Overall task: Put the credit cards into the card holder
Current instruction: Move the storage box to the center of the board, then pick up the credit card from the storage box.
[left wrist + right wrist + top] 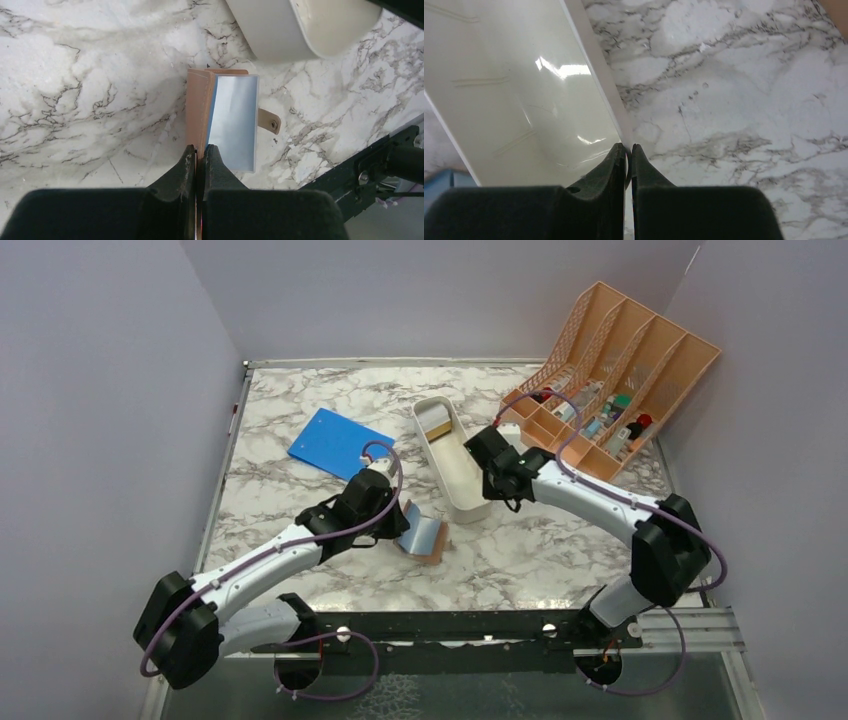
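Observation:
The card holder (232,120) is held open above the marble, pale blue-grey inside up, its snap tab to the right. My left gripper (200,148) is shut on its brown flap, which stands on edge; in the top view the card holder (425,538) sits just right of that gripper (398,523). A gold-brown stack of credit cards (437,427) rests at the far end of the long white tray (462,502). My right gripper (628,146) is shut on the tray's right wall (596,75), close to its near end in the top view (485,465).
A blue notebook (338,443) lies at the back left. The peach lattice organiser (620,370) with small items stands at the back right, close to the right arm. The tray's near end (280,30) sits just beyond the card holder.

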Action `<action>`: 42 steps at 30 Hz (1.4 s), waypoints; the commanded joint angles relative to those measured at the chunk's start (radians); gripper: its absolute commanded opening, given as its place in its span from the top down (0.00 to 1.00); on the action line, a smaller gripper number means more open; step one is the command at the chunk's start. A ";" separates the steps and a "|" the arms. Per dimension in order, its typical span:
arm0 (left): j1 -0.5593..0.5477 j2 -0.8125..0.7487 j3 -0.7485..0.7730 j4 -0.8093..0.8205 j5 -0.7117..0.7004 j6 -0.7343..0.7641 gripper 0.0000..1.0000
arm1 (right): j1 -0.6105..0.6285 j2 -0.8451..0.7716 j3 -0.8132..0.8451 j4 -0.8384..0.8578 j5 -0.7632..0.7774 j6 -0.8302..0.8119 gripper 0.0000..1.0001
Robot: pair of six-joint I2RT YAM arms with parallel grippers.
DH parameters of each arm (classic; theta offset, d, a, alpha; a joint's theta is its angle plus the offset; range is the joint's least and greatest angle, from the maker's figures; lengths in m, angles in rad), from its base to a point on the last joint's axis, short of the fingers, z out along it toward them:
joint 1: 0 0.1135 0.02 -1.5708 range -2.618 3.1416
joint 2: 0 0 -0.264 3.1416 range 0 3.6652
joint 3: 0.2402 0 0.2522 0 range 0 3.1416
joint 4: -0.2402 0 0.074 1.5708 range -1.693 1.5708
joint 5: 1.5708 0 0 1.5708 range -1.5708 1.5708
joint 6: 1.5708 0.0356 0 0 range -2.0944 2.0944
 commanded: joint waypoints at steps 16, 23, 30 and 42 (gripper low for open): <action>0.011 0.384 0.246 0.260 0.013 0.064 1.00 | -0.005 -0.487 -0.401 -0.050 -0.250 0.165 0.70; 0.046 0.409 0.243 0.202 0.060 0.012 1.00 | -0.005 -0.562 -0.344 -0.109 -0.130 0.088 0.57; 0.077 0.353 0.133 0.235 0.163 -0.051 1.00 | -0.005 -0.609 -0.283 0.173 -0.193 -0.431 0.56; 0.142 0.268 -0.066 0.329 0.262 -0.151 1.00 | -0.006 -0.421 -0.340 0.627 -0.441 -1.256 0.53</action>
